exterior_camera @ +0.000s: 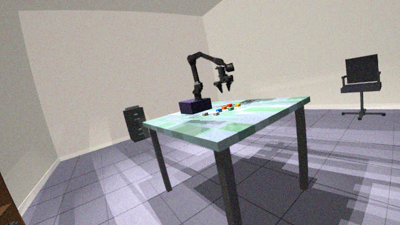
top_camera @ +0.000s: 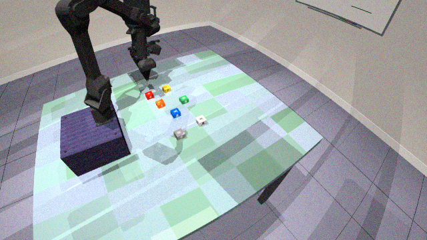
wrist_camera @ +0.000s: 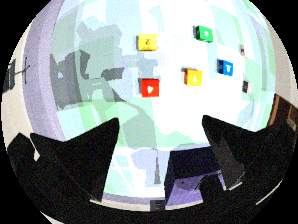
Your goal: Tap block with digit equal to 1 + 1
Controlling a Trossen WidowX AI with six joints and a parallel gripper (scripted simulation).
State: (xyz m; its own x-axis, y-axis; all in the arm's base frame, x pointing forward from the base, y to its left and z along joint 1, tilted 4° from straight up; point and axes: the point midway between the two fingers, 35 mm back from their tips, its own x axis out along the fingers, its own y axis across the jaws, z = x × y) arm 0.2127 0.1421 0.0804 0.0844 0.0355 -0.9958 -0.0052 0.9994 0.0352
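Observation:
The yellow block (top_camera: 166, 89) (exterior_camera: 237, 105) (wrist_camera: 147, 42) shows a 2, upside down in the wrist view. The red block (top_camera: 149, 95) (wrist_camera: 150, 88) appears to show a 4, the orange block (top_camera: 160, 103) (wrist_camera: 193, 77) a 1. Digits on the blue block (top_camera: 175, 113) (wrist_camera: 225, 67), green block (top_camera: 184, 99) (wrist_camera: 204, 34), white block (top_camera: 201, 120) and grey block (top_camera: 179, 134) are too blurred to read surely. My gripper (top_camera: 147, 79) (exterior_camera: 225, 91) (wrist_camera: 162, 121) is open and empty, high above the table, on the red and yellow blocks' side of the group, touching no block.
The arm stands on a dark purple box (top_camera: 95, 133) (exterior_camera: 195, 106) at one side of the patterned table (top_camera: 187, 207) (exterior_camera: 250, 125). The red and orange blocks lie close to the yellow block. A chair (exterior_camera: 362, 72) and a cabinet (exterior_camera: 135, 123) stand away from the table.

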